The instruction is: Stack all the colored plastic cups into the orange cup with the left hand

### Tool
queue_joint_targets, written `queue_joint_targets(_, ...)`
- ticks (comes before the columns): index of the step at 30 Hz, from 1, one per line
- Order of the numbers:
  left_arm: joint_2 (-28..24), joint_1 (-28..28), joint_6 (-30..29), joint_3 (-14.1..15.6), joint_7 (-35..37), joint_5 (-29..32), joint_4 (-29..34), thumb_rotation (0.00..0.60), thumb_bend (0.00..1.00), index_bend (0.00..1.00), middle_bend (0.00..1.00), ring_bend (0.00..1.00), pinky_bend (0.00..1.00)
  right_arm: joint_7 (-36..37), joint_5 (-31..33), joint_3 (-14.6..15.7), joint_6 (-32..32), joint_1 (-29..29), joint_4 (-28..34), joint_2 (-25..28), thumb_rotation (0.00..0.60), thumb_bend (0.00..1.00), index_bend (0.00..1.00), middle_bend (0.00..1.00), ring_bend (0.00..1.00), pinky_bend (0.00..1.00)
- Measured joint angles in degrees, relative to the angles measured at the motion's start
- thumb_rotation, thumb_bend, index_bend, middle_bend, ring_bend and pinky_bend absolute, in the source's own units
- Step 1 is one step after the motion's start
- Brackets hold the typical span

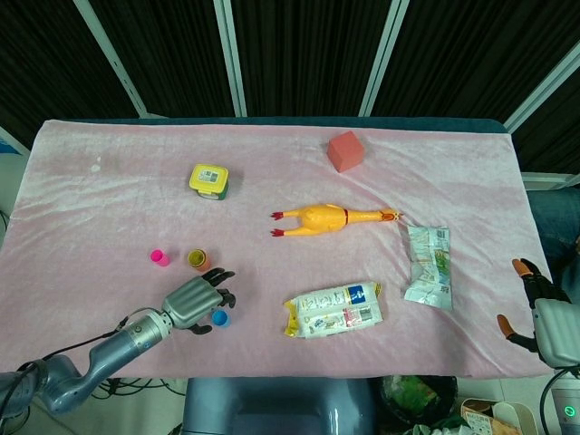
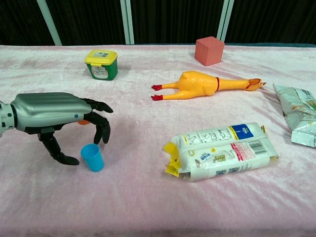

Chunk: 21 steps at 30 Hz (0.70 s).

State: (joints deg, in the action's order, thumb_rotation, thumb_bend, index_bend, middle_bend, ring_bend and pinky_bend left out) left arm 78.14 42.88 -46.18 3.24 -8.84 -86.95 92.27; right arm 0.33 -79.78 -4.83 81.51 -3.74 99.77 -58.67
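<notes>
We see the orange cup (image 1: 198, 260) standing upright on the pink cloth (image 1: 109, 208), near the front-left part of the table; in the chest view only a sliver of it (image 2: 84, 122) shows behind the left hand. It seems to carry a yellowish cup nested inside, though the head view is too small for us to be sure. Just to its left stands the pink cup (image 1: 159, 257), apart from it. The blue cup (image 2: 92, 157) stands upright nearer the table's front edge, its mouth open upward.

The left hand (image 2: 54, 120) hangs low over the blue cup, palm down, its dark fingers (image 2: 101, 129) curved around the cup's far side and the thumb reaching down to the cloth on the cup's left. We see a gap between the digits and the cup, so the hand is spread and grasps nothing.

The right hand (image 1: 540, 313) sits off the table's right front corner, fingers apart, holding nothing.

Further out, we find a green tub with a yellow lid (image 2: 101, 64) at the back left, a red cube (image 2: 209, 50) toward the back, a rubber chicken (image 2: 205, 84) lying on its side mid-table, a white packet (image 2: 222, 150) in front of it, and a second crumpled packet (image 2: 297, 115) at the right.
</notes>
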Motion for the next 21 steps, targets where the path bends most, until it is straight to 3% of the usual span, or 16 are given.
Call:
queue_joint_targets(12,1.33,0.29,-0.13,-0.01,0.65,-0.33,-1.39,0.6,0.36,0.53,0.52,0.07,0.09,0.26,0.08,0.0,-0.14,-0.03,0.04,0.12,0.6,0.26,0.03,0.06,0.16,0.21)
queue_joint_targets(21,-1.81,-0.48,-4.21,-1.83,1.35,-0.22,0.66,0.6,0.36,0.54,0.52,0.07,0.09,0.23,0.09,0.0,-0.17,-0.05,0.05,0.1,0.6,0.26,0.03,0.06,0.16,0.21)
